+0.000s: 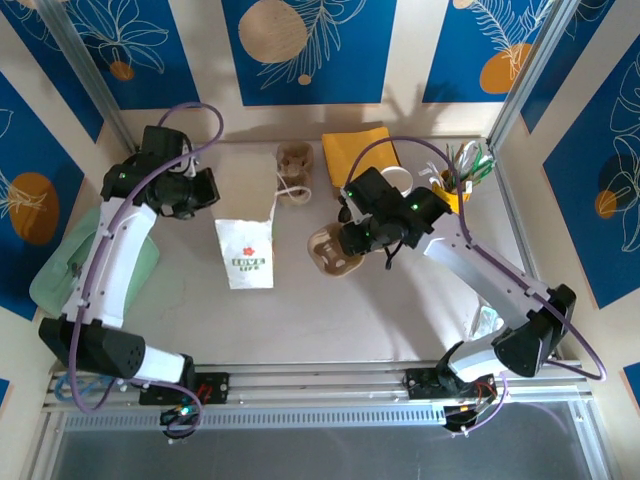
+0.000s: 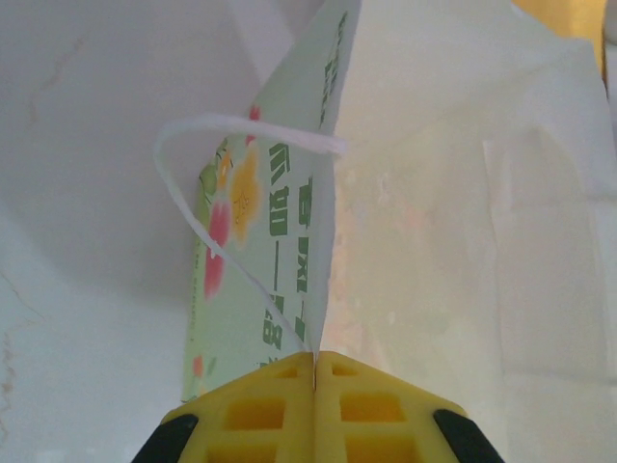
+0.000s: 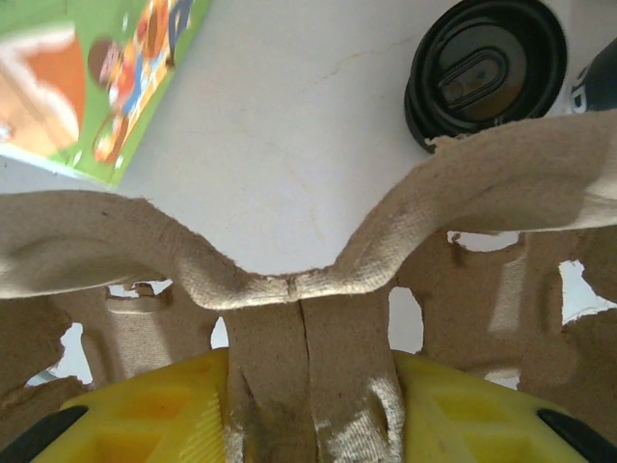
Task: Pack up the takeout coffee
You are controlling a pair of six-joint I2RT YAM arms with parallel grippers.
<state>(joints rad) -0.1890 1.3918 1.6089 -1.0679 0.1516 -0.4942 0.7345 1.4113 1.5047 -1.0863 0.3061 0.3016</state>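
Pinching one paper bag (image 1: 245, 252) by its edge, the left gripper (image 2: 315, 360) is clamped tight. The right gripper (image 3: 307, 381) squeezes one pulp carrier (image 3: 289, 285) by its ridge; one takeout coffee (image 3: 485, 68), black lid up, stands beyond it.

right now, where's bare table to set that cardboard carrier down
The widest bare patch is the near strip of table, bordered by the white bag, the cardboard carrier in the right gripper and the arm bases. The far side is crowded: a second carrier, an orange sheet, a white cup.
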